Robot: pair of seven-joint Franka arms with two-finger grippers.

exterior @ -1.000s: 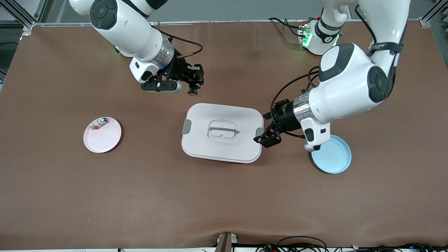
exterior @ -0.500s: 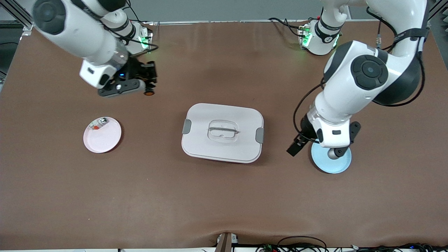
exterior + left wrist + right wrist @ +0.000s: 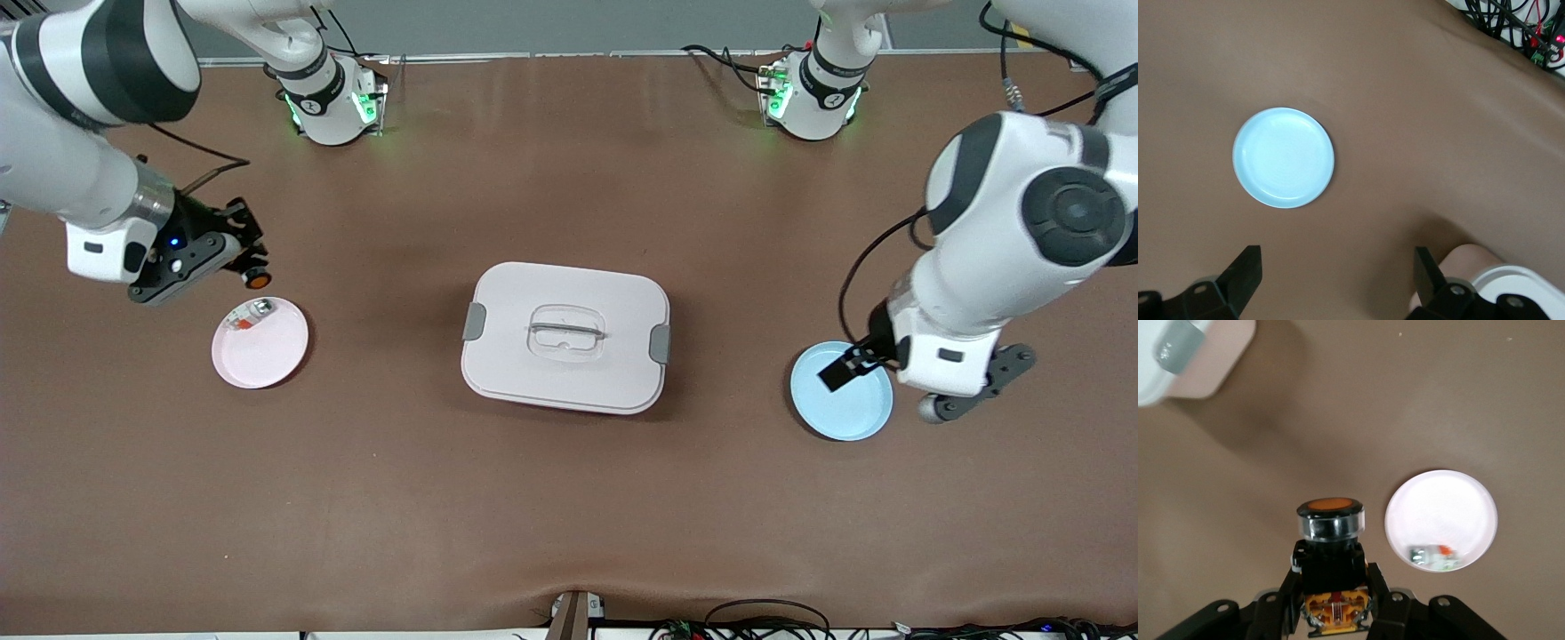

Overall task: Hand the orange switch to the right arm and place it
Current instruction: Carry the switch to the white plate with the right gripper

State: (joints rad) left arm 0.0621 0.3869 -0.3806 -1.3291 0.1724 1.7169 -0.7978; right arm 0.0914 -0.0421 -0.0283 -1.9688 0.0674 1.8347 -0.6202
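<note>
A brown surface (image 3: 569, 498) carries a closed white lidded box (image 3: 565, 337) at its middle. Toward the left arm's end lies a blue plate (image 3: 841, 409); the left claw (image 3: 852, 366) hangs over it, fingers (image 3: 1243, 275) spread wide and holding nothing. Toward the right arm's end lies a pink plate (image 3: 267, 351) with a small clear-and-silver part (image 3: 250, 314) in it. The right claw (image 3: 242, 258) is clamped on the orange switch (image 3: 257, 278), over bare surface just beside the pink plate.
</note>
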